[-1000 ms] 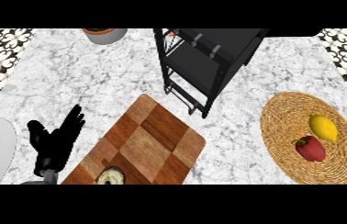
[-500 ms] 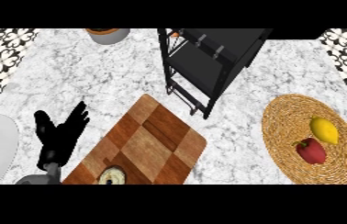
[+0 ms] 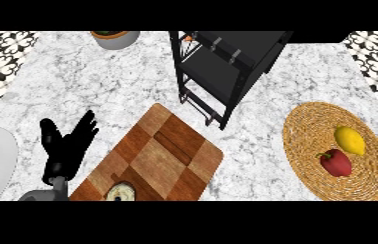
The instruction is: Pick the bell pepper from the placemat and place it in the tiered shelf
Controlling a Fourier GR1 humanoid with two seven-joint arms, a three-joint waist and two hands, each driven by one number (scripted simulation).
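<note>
A red bell pepper (image 3: 337, 162) lies on a round woven placemat (image 3: 308, 148) at the right of the counter, next to a yellow lemon (image 3: 350, 140). The black tiered shelf (image 3: 225, 63) stands at the top centre, its shelves dark and bare where they show. My left hand (image 3: 66, 147) rests at the lower left with fingers straight and pointing up, open and holding nothing, far from the pepper. My right hand does not show in the view.
A wooden checkered cutting board (image 3: 156, 157) lies at the lower centre, with a small round dial object (image 3: 119, 192) at its near end. A grey bowl (image 3: 115, 37) sits at the top left. A white rounded thing (image 3: 6, 160) shows at the left edge.
The view has shifted slightly. My left hand has drifted a little to the right and up. The pepper and lemon have not moved on the placemat.
</note>
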